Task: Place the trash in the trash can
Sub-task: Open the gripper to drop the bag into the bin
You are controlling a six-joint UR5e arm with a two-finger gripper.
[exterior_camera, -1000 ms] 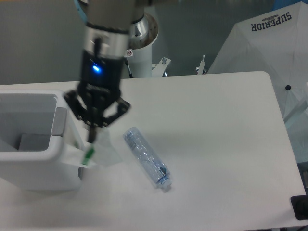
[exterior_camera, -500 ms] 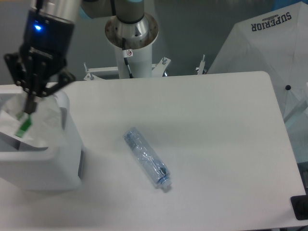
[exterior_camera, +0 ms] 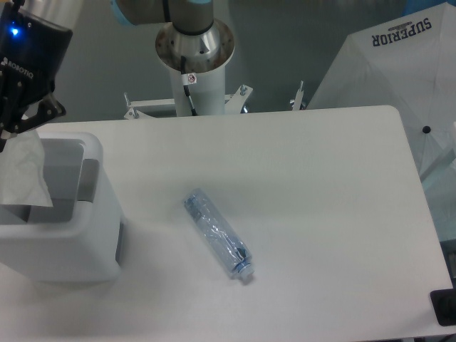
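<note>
The bottle (exterior_camera: 217, 233) is lying on the table (exterior_camera: 320, 214), right of the bin (exterior_camera: 92, 235). Over the bin's opening the gripper (exterior_camera: 6, 132) is dangling the wrapper (exterior_camera: 25, 174), pinched narrowly; release only once it's hanging inside the rim.

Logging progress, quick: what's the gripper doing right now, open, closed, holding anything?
Gripper: mostly cut off at the left edge, but shut on the wrapper; the wrapper hangs right below it, over the trash can.

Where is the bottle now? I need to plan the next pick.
The bottle lies on the table near its middle, right of the bin.
</note>
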